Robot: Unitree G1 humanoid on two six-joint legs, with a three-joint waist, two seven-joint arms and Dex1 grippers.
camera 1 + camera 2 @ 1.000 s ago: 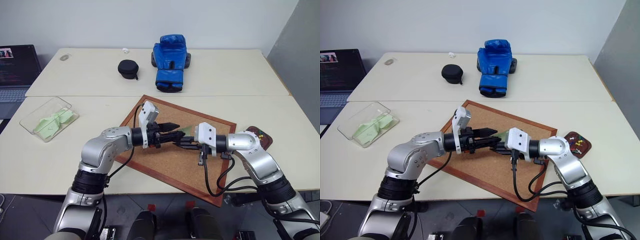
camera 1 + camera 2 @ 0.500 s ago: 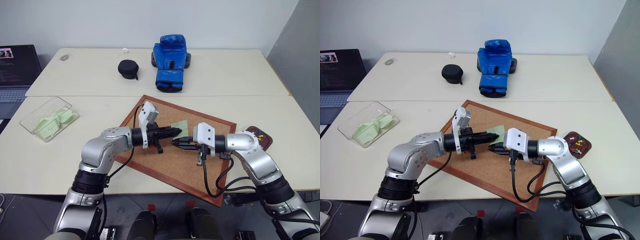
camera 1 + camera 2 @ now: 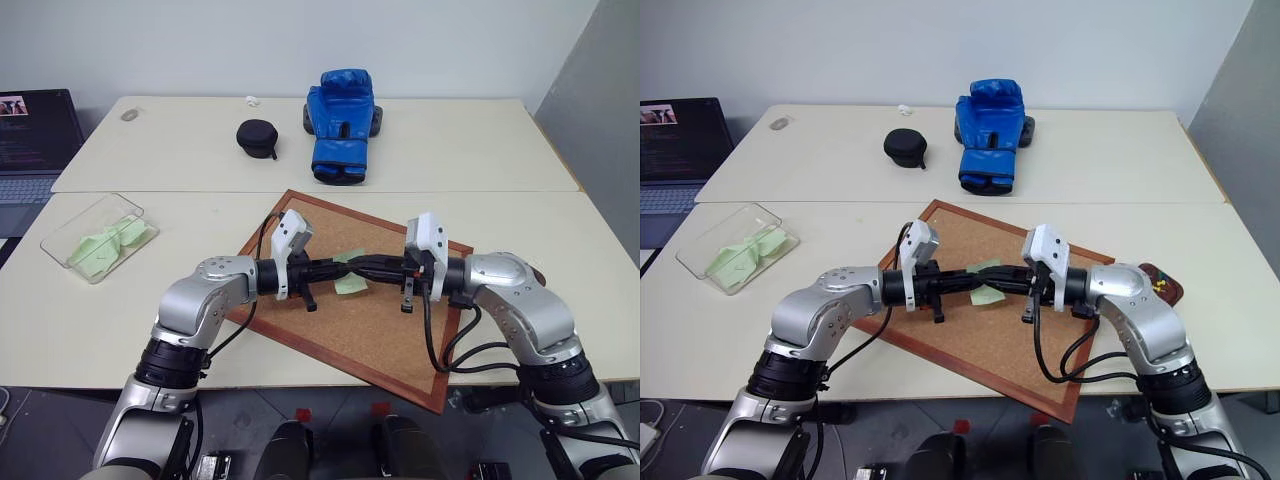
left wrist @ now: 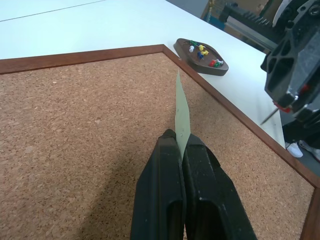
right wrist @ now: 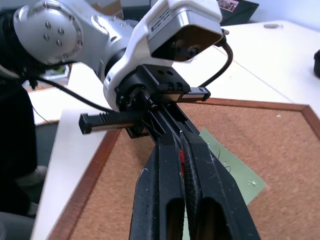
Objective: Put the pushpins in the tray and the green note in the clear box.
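Above the cork board on pale tables, left gripper pinches the green note; right gripper clamps a red-headed pin.

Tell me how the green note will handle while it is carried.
The note probably weighs almost nothing: the left gripper holds it edge-on by one margin. It looks paper-thin, so it will likely flop or flutter on a fast swing. It may tear easily; the red pushpin pinched in the right gripper sits close.
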